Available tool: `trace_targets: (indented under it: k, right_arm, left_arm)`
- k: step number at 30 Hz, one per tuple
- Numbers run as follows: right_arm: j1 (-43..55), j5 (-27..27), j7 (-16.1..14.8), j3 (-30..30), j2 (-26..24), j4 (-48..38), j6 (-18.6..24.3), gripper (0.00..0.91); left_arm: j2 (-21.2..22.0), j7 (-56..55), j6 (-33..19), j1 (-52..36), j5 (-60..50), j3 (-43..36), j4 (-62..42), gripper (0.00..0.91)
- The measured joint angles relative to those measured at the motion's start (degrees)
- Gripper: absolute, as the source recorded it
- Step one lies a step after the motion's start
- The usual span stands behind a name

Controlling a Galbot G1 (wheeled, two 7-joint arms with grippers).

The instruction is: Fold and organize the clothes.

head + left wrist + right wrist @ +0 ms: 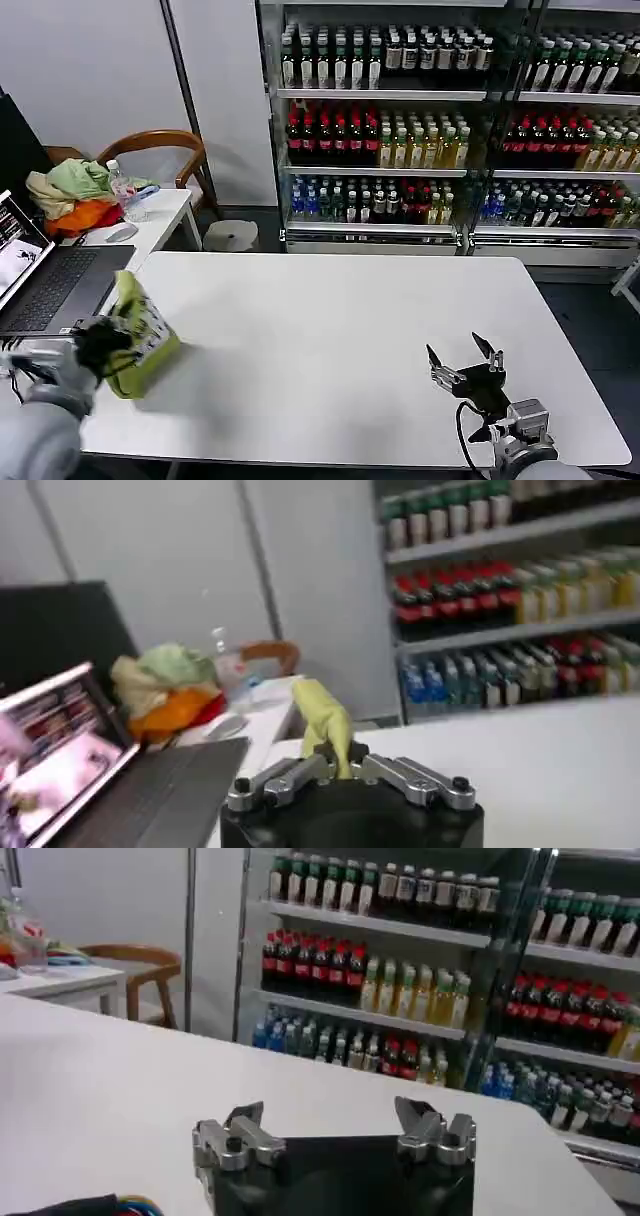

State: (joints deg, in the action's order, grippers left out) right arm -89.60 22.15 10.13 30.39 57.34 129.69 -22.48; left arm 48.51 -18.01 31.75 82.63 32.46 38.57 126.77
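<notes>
Left end effector (100, 345) clamped on the folded T-shirt (140, 330) above the tabletop's (330, 340) near left edge; right end effector (463, 362) open, near right.

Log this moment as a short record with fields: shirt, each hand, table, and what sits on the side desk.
shirt: yellow-green T-shirt, folded up, held over the white table's left edge
left hand: shut on the T-shirt, a fold sticking up between its fingers
right hand: open, holding nothing, over the table's near right part
table: white table
side desk: laptop, heap of clothes, water bottle
</notes>
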Motion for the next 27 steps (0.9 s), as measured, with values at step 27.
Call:
trace_targets:
  k: [27]
  right_arm:
    - [-1.0,-0.9,-0.2,1.7,-0.6,-0.1,-0.2,0.907]
  left_arm:
    - [18.7,7.4,-3.6,-13.0,-42.5,-44.0,-10.3,0.050]
